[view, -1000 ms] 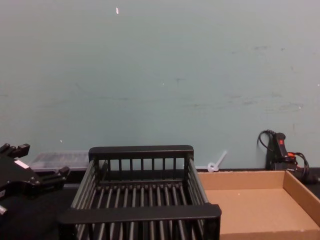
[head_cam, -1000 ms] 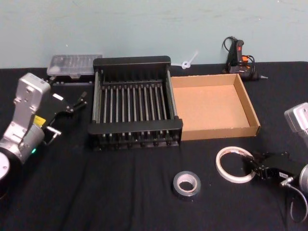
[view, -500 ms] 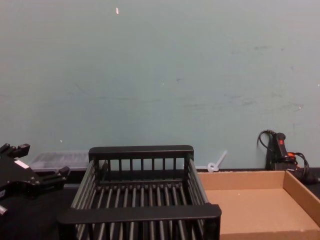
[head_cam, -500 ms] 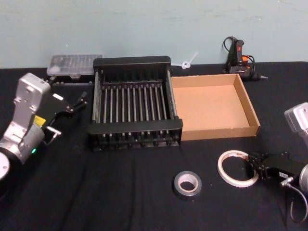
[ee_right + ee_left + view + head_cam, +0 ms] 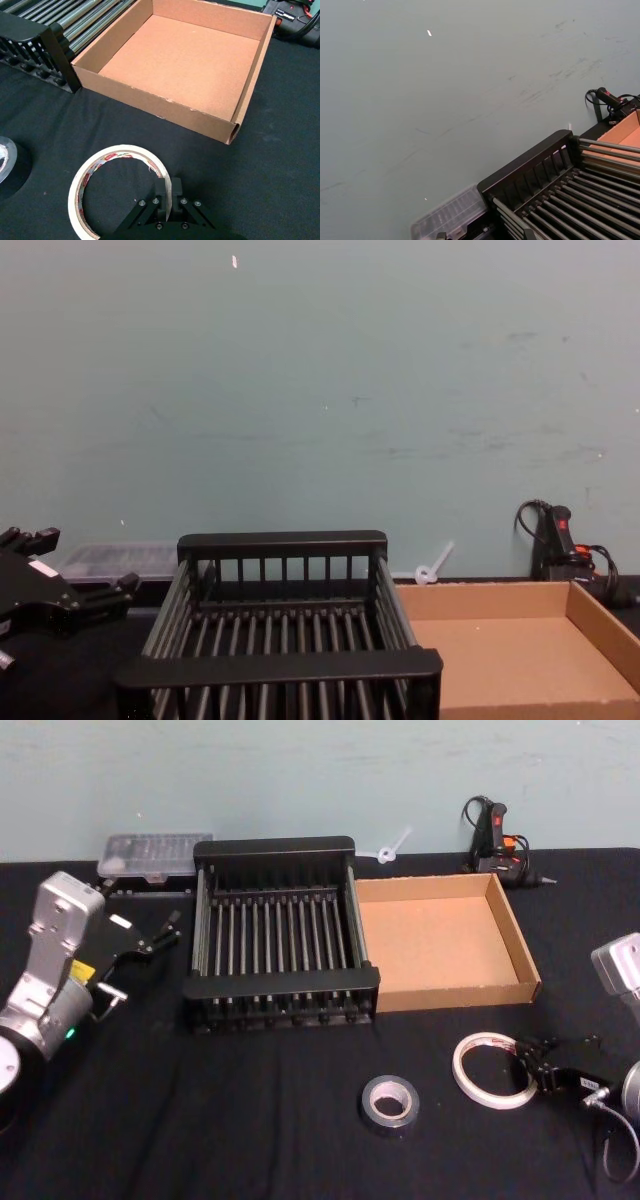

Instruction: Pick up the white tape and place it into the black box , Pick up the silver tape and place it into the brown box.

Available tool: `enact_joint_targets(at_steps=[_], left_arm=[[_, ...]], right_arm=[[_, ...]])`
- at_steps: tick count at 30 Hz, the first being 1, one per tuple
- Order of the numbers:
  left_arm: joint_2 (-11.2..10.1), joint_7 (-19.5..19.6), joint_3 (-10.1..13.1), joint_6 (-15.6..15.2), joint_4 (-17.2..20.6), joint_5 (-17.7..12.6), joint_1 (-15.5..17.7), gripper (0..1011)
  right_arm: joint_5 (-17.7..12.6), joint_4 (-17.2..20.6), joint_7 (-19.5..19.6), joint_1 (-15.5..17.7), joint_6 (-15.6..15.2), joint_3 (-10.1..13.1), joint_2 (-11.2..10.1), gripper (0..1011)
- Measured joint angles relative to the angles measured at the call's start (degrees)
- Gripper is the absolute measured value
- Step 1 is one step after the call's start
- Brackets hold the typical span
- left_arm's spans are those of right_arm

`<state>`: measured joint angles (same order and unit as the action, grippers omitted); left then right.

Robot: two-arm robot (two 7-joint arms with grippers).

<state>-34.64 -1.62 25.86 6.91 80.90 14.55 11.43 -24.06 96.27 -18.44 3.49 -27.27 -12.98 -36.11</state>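
The white tape (image 5: pixel 490 1070) is seen lying flat on the black table (image 5: pixel 250 1120), in front of the brown box (image 5: pixel 440 940) and toward its right corner. Its rim is pinched by the right gripper (image 5: pixel 168 192): in the right wrist view the two fingers are pressed together on the ring's wall, one inside the hoop and one outside. The roll is not lifted; it rests on the cloth.

The silver tape (image 5: pixel 389 1104) is found flat on the table too, in front of the brown box near its left corner, apart from the white roll and nearer the robot than it.

The black box (image 5: pixel 280 945) is set directly against the left wall of the brown box, the two touching side by side. Nothing is held in either container.

The left gripper (image 5: pixel 150 938) is parked well to the left of the brown box, beyond the black crate, above the table; its fingers are spread with nothing between them. A clear plastic case (image 5: pixel 155 855) is noted behind it, and a glue gun (image 5: pixel 497 840) behind the brown box's far right corner.
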Motion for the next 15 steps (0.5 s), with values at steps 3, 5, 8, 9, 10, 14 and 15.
enact_joint_targets(at_steps=[3, 5, 8, 9, 10, 14, 15], left_arm=[[0.0, 0.0, 0.0, 0.0, 0.0, 0.0, 0.0, 1001], [0.0, 0.0, 0.0, 0.0, 0.0, 0.0, 0.0, 1001], [0.0, 0.0, 0.0, 0.0, 0.0, 0.0, 0.0, 1001], [0.0, 0.0, 0.0, 0.0, 0.0, 0.0, 0.0, 1001], [0.0, 0.0, 0.0, 0.0, 0.0, 0.0, 0.0, 1001], [0.0, 0.0, 0.0, 0.0, 0.0, 0.0, 0.0, 1001], [0.0, 0.0, 0.0, 0.0, 0.0, 0.0, 0.0, 1001]], right_arm=[[0.0, 0.0, 0.0, 0.0, 0.0, 0.0, 0.0, 71], [-0.02, 0.02, -0.01, 0.05, 0.02, 0.05, 0.0, 71], [-0.24, 0.33, -0.02, 0.29, 0.17, 0.39, 0.08, 71], [-0.35, 0.44, -0.02, 0.35, 0.24, 0.48, 0.11, 71], [-0.46, 0.57, -0.01, 0.42, 0.29, 0.59, 0.14, 71], [-1.24, 1.26, 0.02, 0.77, 0.61, 1.24, 0.19, 71], [-1.41, 1.4, 0.03, 0.85, 0.68, 1.35, 0.17, 71]])
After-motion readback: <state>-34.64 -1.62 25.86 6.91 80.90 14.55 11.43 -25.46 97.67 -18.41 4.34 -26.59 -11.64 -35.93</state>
